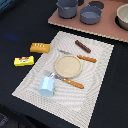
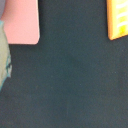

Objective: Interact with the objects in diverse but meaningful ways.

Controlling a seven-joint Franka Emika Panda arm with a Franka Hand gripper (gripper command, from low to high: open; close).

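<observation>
In the exterior view an orange-brown bread loaf [image 1: 40,47] lies at the placemat's [image 1: 100,75] left edge. A yellow block [image 1: 23,61] rests on the dark table further to the exterior view's left. A light blue gabled carton [image 1: 46,86] stands upright on the mat's near-left part. A dark brown sausage [image 1: 83,46] lies near the mat's far edge. Neither the arm nor the gripper shows in the exterior view. The wrist view looks down on dark table, with an orange-yellow item [image 2: 118,19] cut off by the frame edge; I cannot tell which toy it is.
A round tan plate [image 1: 68,65] sits mid-mat between two orange-handled utensils [image 1: 73,83] [image 1: 82,57]. Two grey pots [image 1: 67,8] [image 1: 90,15] and a pale bowl [image 1: 123,16] stand on a pink board [image 1: 100,27] at the back. The pink board's corner [image 2: 22,22] shows in the wrist view.
</observation>
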